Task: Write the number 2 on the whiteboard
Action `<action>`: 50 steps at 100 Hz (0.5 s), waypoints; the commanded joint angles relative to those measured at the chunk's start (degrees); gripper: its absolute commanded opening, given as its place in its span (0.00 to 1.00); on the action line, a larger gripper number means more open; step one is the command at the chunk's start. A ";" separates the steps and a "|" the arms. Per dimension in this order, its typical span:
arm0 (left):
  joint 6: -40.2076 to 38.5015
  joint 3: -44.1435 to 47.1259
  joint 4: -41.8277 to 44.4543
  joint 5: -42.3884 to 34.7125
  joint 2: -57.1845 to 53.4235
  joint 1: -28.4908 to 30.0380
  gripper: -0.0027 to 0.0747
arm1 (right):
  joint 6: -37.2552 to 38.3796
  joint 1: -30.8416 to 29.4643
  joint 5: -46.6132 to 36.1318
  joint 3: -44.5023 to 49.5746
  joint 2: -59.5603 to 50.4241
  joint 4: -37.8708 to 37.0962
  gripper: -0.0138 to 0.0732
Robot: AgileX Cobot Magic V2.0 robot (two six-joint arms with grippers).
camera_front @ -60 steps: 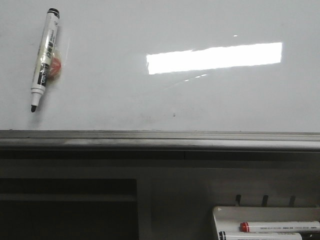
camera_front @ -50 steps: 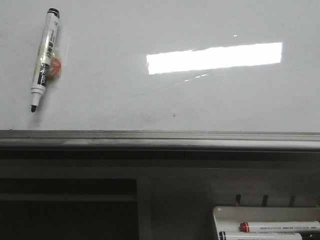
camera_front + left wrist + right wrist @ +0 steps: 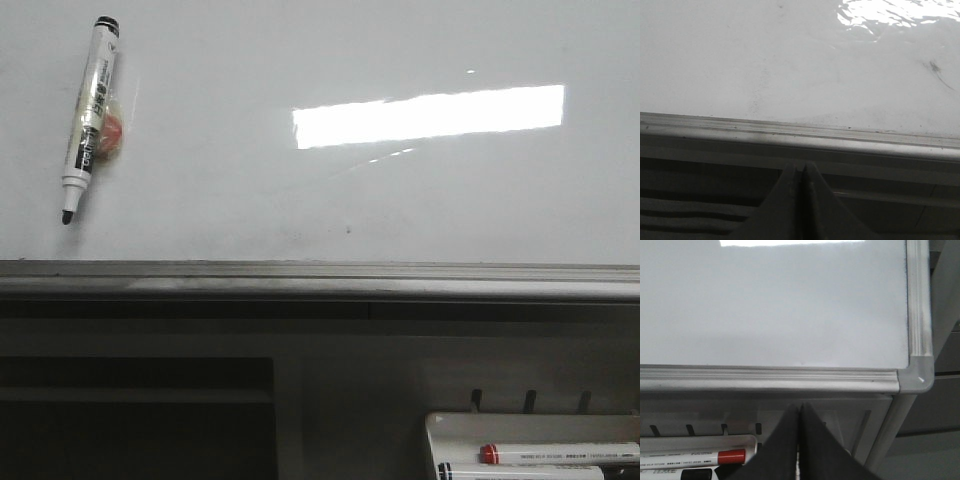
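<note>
Whiteboard (image 3: 300, 200) work starts at your grippers, so look there first. Your left gripper (image 3: 801, 172) has its two dark fingers pressed together with nothing between them, and it sits below the board's grey metal ledge (image 3: 800, 137), apart from the writing surface. Your right gripper (image 3: 800, 412) is the same: fingers closed against each other, empty, just under the ledge near the board's lower right corner (image 3: 914, 376).

Beside your right gripper, in the right wrist view, you see the white marker tray (image 3: 700, 444) mounted under the board. It holds a white marker with a red cap (image 3: 695, 458) lying flat, and beneath it a second marker with a black cap (image 3: 695, 473), only partly in view. In the front view the same tray (image 3: 530, 425) shows at the lower right, with the red-banded marker (image 3: 560, 453) lying lengthwise and the second marker (image 3: 520, 471) just below it, cut by the frame edge.

Further out, the whiteboard fills the upper half of the front view, glossy, with a bright rectangular reflection (image 3: 430, 115) right of centre. You will find no digit drawn on it; only faint smudges show, including a small dark smear (image 3: 936, 70) in the left wrist view. At the upper left a black-capped marker (image 3: 88, 118) rests against the board, tilted, its tip pointing down, with a small orange-red piece (image 3: 113, 135) touching its barrel; what that piece is, you cannot tell.
</note>
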 commanded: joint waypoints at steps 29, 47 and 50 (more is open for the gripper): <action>-0.37 0.70 0.80 -9.47 -1.66 -0.03 0.01 | -0.06 -0.41 -1.67 1.31 -1.17 0.00 0.08; -0.37 0.70 0.80 -19.94 -1.66 -0.03 0.01 | -0.06 -0.41 -14.68 1.31 -1.17 0.00 0.08; -0.37 0.70 0.80 -20.61 -1.66 -0.03 0.01 | -0.06 -0.41 -17.62 1.31 -1.17 0.00 0.08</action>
